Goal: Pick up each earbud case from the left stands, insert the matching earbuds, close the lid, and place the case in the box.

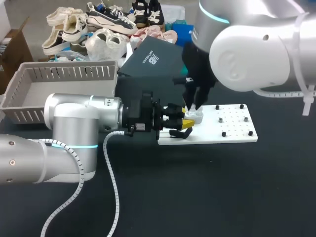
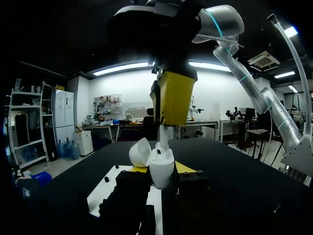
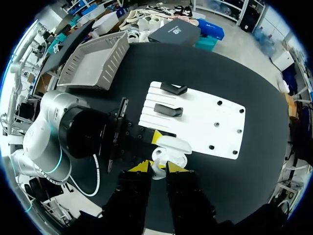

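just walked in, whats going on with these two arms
The left gripper holds a white earbud case with its lid open, just above the white board. The right gripper is over the case from above, its fingers pinching what looks like an earbud at the case's opening. So an earbud is going in; the lid is not yet closed, and no case is in the grey box.

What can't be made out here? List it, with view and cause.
Inside of the case: head view, the right gripper covers it; left wrist view shows only its side.
The earbud: left wrist view, only a white stub shows above the case; seating unclear.
One of the stands: head view, lost behind the left gripper.
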Robot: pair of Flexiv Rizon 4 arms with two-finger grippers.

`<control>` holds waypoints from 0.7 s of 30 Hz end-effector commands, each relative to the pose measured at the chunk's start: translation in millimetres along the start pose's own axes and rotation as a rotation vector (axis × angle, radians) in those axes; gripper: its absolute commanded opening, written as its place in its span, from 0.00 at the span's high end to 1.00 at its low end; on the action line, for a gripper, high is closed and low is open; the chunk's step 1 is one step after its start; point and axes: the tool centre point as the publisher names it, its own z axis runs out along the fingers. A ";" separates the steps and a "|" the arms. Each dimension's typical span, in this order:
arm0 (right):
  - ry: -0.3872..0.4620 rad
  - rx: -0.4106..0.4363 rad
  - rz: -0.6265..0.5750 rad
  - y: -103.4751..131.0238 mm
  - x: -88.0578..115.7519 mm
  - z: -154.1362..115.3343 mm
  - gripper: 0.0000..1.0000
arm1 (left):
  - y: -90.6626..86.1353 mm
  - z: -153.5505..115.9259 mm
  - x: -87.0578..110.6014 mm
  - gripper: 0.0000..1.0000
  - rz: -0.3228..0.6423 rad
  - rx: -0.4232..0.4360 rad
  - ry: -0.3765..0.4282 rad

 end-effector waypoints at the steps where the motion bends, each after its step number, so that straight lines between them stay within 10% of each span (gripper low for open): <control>1: -0.011 0.004 0.002 0.1 2.3 2.7 1.00 | -2.0 0.4 0.2 1.00 0.002 -0.007 0.000; 21: -0.001 0.027 0.004 0.4 -9.3 10.1 1.00 | -2.0 0.4 0.2 1.00 0.002 -0.007 0.000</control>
